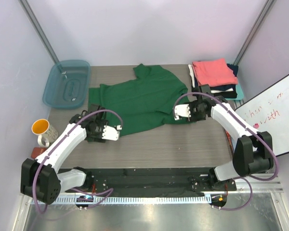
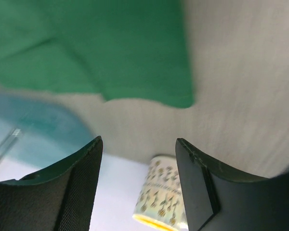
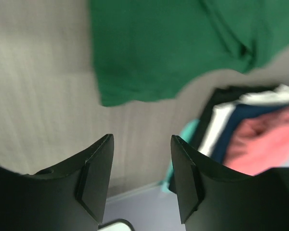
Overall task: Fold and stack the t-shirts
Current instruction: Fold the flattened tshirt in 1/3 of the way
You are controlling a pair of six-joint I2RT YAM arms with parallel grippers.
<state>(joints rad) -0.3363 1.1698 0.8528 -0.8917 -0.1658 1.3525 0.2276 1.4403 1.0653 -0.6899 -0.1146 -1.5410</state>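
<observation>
A dark green t-shirt (image 1: 139,98) lies spread and partly doubled over in the middle of the table. A stack of folded t-shirts (image 1: 214,72), coral-pink on top, sits at the back right corner. My left gripper (image 1: 113,132) hovers just off the green shirt's near left hem, open and empty. In the left wrist view the green cloth (image 2: 96,48) lies beyond the open gripper (image 2: 138,140). My right gripper (image 1: 180,111) stands open at the shirt's right edge. In the right wrist view the open gripper (image 3: 141,137) holds nothing, with the green shirt (image 3: 168,48) and the stack (image 3: 260,130) ahead.
A translucent teal tub (image 1: 67,84) stands at the back left. A patterned mug (image 1: 41,129) with a yellow inside sits at the left edge, also seen as the mug (image 2: 164,192) in the left wrist view. A whiteboard (image 1: 274,115) leans at the right.
</observation>
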